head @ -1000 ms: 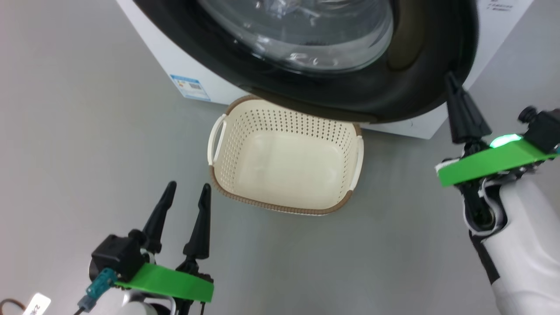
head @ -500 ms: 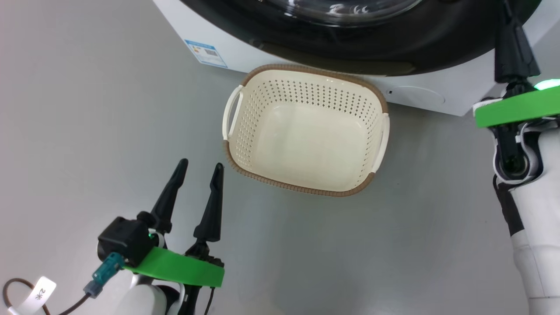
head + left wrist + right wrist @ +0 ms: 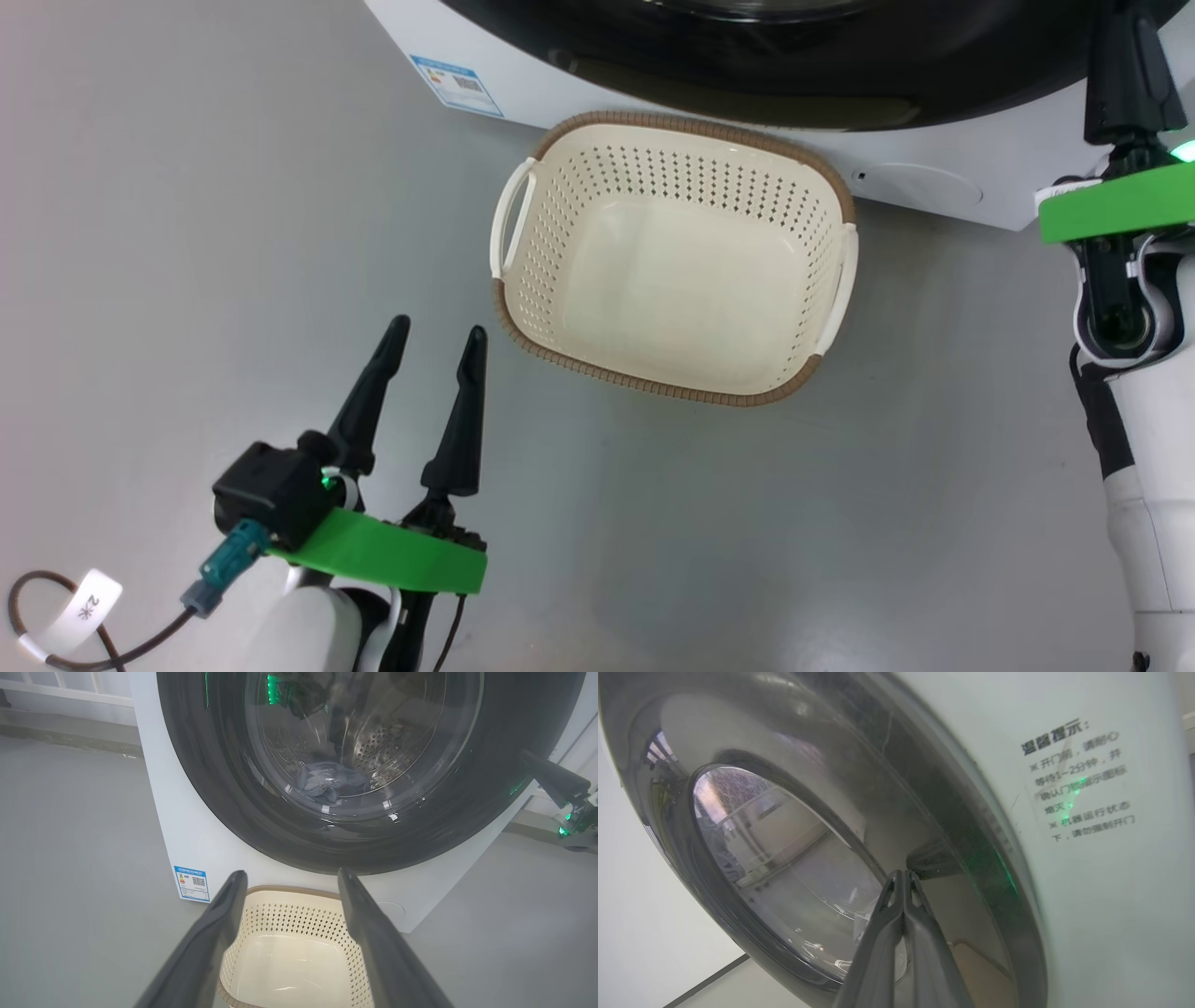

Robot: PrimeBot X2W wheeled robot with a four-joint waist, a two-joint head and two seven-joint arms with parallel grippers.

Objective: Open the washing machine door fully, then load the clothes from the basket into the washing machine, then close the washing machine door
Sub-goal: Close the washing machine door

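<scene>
At the far left of the head view, a white tag [image 3: 86,605] on a dark cable bears a handwritten "2" and a star-like mark. Next to it the left gripper [image 3: 440,325] hangs over the grey floor [image 3: 187,233] with its jaws spread and nothing between them. In its own wrist view the left gripper [image 3: 292,872] frames the basket's far rim. Low on the front of the white washing machine [image 3: 934,187] is a blue-edged sticker [image 3: 456,84]. The left wrist view shows a small square code on this sticker [image 3: 192,883], but the print is too fine to read. The cream perforated basket [image 3: 653,387] with its brown woven-look rim stands on the floor just before the machine, below the door, its smooth bottom bare. The washing machine door [image 3: 210,788] lies against the machine's front [image 3: 187,826]. Through its glass bowl a crumpled grey-blue heap of clothes [image 3: 322,781] rests low in the perforated steel drum. At the right, the right gripper [image 3: 1125,37] points up at the door's black rim [image 3: 747,84], jaws pressed together and holding nothing. In the right wrist view its tips [image 3: 903,872] reach their own dark reflection in the glossy rim [image 3: 924,788], though contact cannot be told. On the white panel beside it a printed notice [image 3: 1078,779] is headed "温馨提示:" and ends "请勿强制开门".
</scene>
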